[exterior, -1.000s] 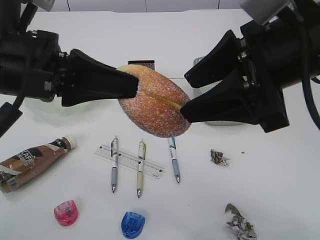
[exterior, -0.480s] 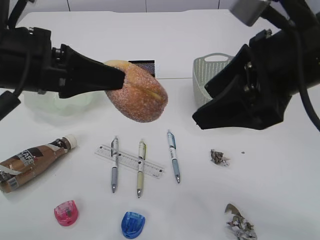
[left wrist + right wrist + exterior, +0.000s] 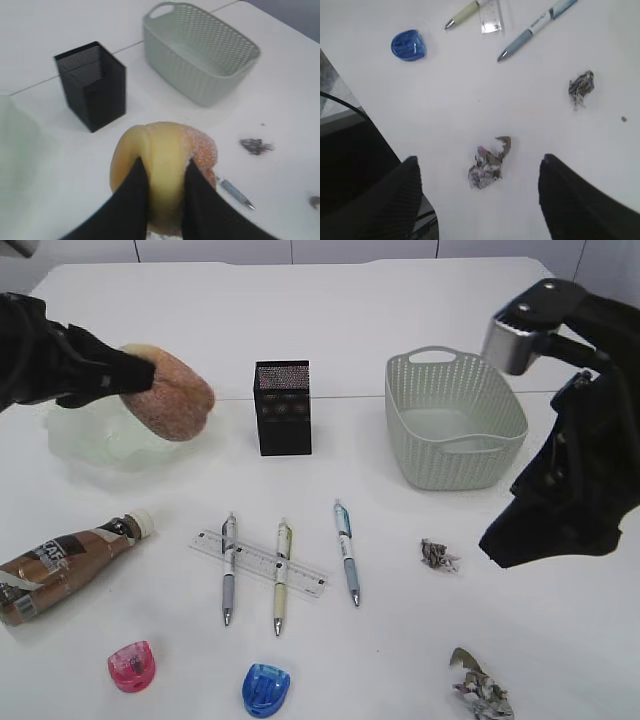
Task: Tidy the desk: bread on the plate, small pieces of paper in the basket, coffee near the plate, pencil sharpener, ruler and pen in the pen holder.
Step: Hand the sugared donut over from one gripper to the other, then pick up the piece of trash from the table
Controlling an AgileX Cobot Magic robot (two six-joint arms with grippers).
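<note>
My left gripper [image 3: 140,375] is shut on the bread [image 3: 170,392] and holds it in the air at the right rim of the pale green plate [image 3: 85,440]; the wrist view shows both fingers pinching the bun [image 3: 165,170]. My right gripper [image 3: 480,192] is open and empty, above a crumpled paper scrap [image 3: 489,165] near the desk's front edge. The second paper scrap [image 3: 437,556] lies right of the pens. The coffee bottle [image 3: 62,562] lies on its side at the left. The ruler [image 3: 260,562] lies under two of three pens [image 3: 346,550]. The black pen holder [image 3: 283,407] and the basket [image 3: 452,418] stand at the back.
A pink sharpener [image 3: 132,666] and a blue sharpener [image 3: 265,688] lie near the front edge of the white desk [image 3: 400,300]. The right arm's black body [image 3: 575,490] hangs over the desk's right side.
My left gripper has carried the bread from the middle leftwards to the plate. My right gripper has let go of the bread and pulled back to the right, over the paper scraps.
</note>
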